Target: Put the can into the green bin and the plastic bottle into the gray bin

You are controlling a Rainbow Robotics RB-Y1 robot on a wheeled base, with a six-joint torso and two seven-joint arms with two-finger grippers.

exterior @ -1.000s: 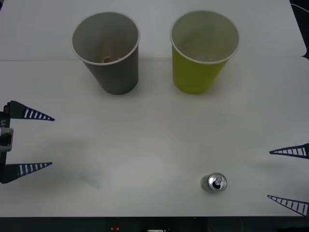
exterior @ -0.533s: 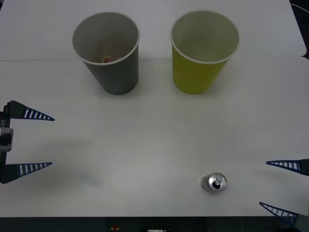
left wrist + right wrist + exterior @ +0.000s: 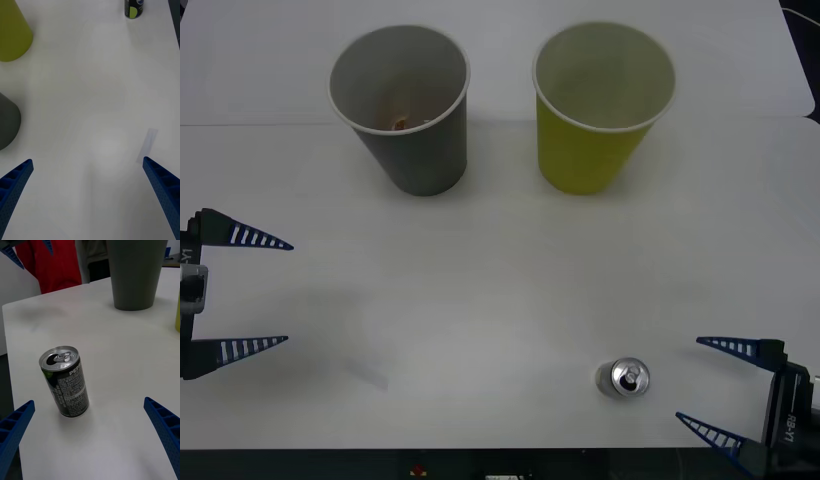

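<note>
Jaws of the right gripper [image 3: 702,387] gape wide just beside the upright Pepsi can [image 3: 622,378] near the table's [image 3: 500,290] front edge; the left gripper [image 3: 288,294] waits, spread apart, far left.

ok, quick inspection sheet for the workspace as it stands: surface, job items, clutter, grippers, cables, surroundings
Surface: white table, a small pale strip lying on its left part.
Job's things: can upright near the front edge; gray bin and green bin upright at the back; something small and orange inside the gray bin.
Clutter: nothing seen.
Grippers: left gripper open at the left edge; right gripper open beside the can, not touching.
Cables: nothing seen.
Surroundings: a person in red beyond the table.
</note>
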